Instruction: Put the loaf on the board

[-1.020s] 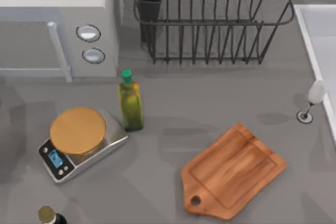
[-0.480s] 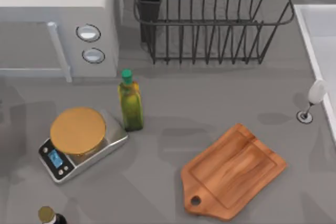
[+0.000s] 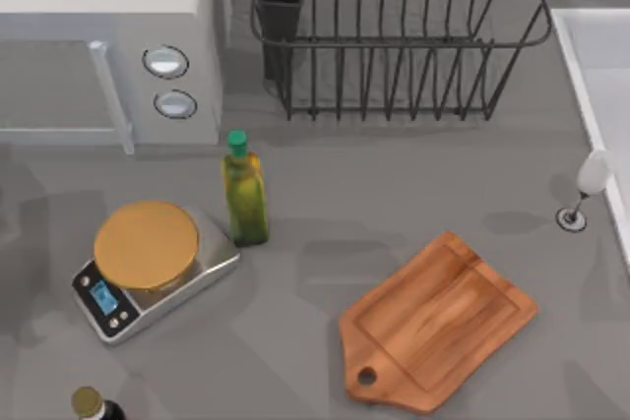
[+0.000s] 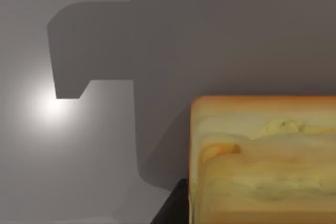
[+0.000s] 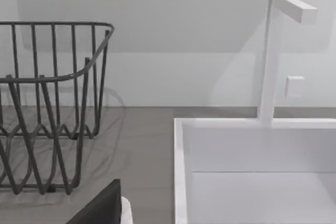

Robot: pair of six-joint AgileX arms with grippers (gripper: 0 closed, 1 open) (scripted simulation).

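— How did the loaf look, and where was it?

— The small blocky loaf, pale yellow with a golden-brown crust, sat close under the left wrist camera above grey tabletop. Whether either pincer was apart or together, I cannot tell.

— Any change from a second before?

— None from above; the reddish-brown wooden cutting board lay unmoved, bare.

— Room?

— Open grey table lay between the board and the green-capped oil bottle.

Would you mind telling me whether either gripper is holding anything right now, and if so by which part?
It cannot be told. The loaf sits close up in the left wrist view, but only one finger is seen, at its left edge. The board lies bare.
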